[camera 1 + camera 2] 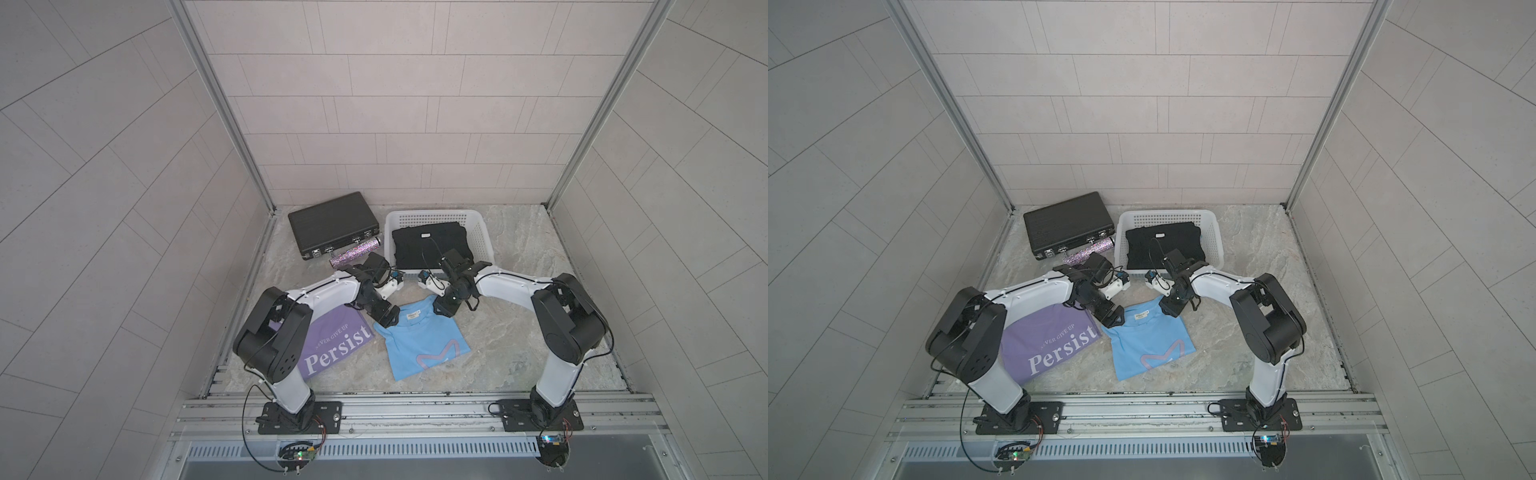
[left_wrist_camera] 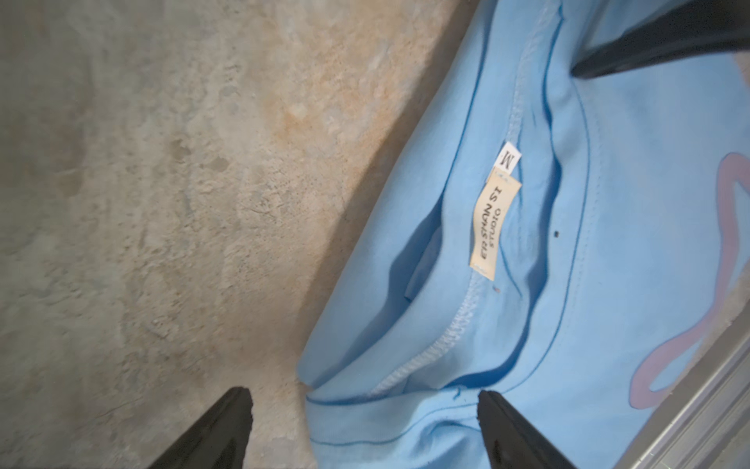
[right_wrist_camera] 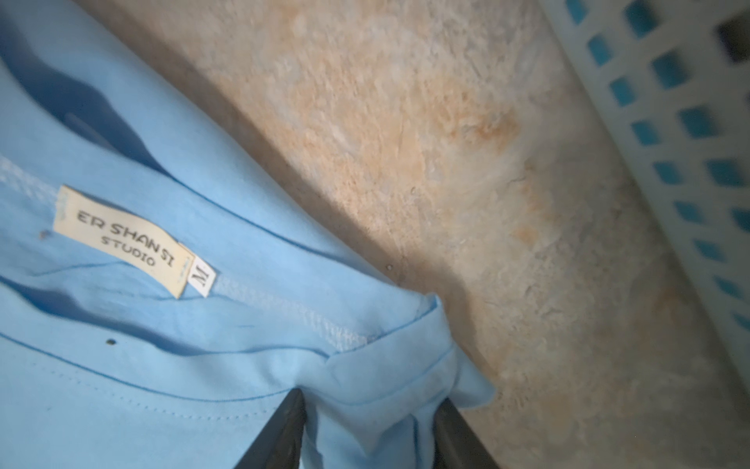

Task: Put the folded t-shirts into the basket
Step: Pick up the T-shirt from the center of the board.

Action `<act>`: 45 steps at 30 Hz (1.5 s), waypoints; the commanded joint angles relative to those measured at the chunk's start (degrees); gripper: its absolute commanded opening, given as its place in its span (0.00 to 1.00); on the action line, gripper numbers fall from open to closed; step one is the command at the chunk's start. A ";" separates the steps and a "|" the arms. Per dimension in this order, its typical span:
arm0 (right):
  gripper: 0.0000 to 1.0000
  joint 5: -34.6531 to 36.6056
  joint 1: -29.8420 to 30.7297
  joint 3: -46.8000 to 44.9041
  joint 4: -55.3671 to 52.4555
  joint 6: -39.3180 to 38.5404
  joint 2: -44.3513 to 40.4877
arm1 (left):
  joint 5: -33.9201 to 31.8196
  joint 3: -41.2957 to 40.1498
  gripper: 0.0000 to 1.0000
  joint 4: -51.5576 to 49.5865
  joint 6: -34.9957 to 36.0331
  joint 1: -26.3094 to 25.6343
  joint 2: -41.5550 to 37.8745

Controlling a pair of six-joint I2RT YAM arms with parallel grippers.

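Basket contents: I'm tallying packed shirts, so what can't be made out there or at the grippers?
- Top views: the black t-shirt covers whatever lies beneath it in the basket.
- Right wrist view: blurred blue shows through the basket's holes; which item it is stays unclear.
- Right wrist view: the right gripper straddles a fold of the light blue t-shirt; the frame edge cuts the fingers, so its grip is unclear.
- Top views: the left arm hides part of the lilac t-shirt.

Pale grey tiled walls (image 1: 395,104) close three sides, joined by aluminium posts (image 1: 223,108). The floor (image 1: 519,332) is mottled beige stone; aluminium rails (image 1: 415,409) line its near edge.
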 commanded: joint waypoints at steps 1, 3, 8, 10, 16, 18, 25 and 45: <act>0.39 1.34 0.36 -0.39 -0.54 0.43 1.56 | -1.21 -0.47 0.90 -1.00 1.71 -1.20 1.86; 0.34 1.52 0.36 -0.56 -0.29 0.80 1.06 | -1.51 -0.13 0.90 -1.15 1.59 -1.84 2.78; 0.25 1.70 0.34 -1.62 0.55 1.45 -0.67 | -2.05 0.56 0.85 -2.60 1.95 -3.11 5.04; 0.23 1.70 0.29 -1.96 0.95 1.60 -1.39 | -1.95 0.13 0.81 -2.95 2.02 -3.30 5.24; 0.19 1.88 0.27 -2.27 1.42 1.81 -2.07 | -0.66 -2.37 0.57 -1.62 2.06 -3.34 3.89; 0.18 1.93 0.27 -2.34 1.59 1.95 -2.47 | 0.84 -2.58 0.47 -1.01 1.42 -3.32 3.16; 0.12 -0.20 0.27 -2.34 2.55 2.67 -4.62 | 2.50 1.50 0.21 -3.84 1.39 -3.45 4.81; 0.00 -9.63 -5.84 -9.08 7.04 2.37 -22.32 | 7.69 9.58 0.00 -8.57 3.86 -1.22 -4.27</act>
